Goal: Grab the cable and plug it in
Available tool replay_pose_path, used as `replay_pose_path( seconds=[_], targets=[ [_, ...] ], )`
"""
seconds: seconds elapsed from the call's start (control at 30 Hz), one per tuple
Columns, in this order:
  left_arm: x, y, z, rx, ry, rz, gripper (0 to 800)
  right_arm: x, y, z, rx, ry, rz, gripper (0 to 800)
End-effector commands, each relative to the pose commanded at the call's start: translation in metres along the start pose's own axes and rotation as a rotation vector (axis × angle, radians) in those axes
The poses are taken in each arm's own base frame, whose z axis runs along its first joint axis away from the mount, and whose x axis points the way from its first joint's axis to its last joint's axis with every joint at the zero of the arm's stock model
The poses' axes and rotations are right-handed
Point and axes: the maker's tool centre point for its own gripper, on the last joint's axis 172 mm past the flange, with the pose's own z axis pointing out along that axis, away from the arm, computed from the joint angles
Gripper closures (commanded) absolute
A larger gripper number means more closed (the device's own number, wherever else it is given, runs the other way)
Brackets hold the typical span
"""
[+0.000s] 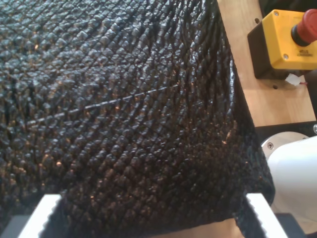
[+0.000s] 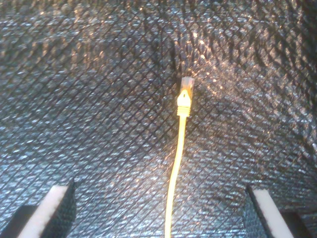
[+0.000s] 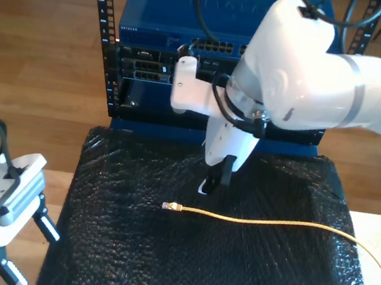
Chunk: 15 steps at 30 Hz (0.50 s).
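Observation:
The yellow cable lies loose on the black mat, running from the exterior view's right to its clear plug near the mat's middle. My second gripper hangs open above the mat, just behind the cable. In the second wrist view the cable runs up between the spread fingertips to the plug, untouched. My first gripper is open over the mat's textured surface, holding nothing. In the exterior view it sits low at the left, off the mat's edge.
A blue network switch with rows of ports sits in a rack behind the mat. A yellow emergency-stop box stands on a wooden table beside the mat. A white arm part is close to the mat's corner.

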Motion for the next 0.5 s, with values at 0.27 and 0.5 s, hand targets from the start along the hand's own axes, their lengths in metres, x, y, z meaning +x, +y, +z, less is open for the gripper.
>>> replay_pose_path(
  seconds=[0.27,0.5],
  targets=[
    [0.004,-0.008,0.004,-0.011,-0.015,0.01,0,0.001,0.002,0.033,-0.036,-0.122,-0.009,14],
    [0.006,-0.013,0.01,-0.016,-0.028,-0.012,0,-0.005,0.008,0.062,-0.021,-0.176,0.014,13]
  ],
)
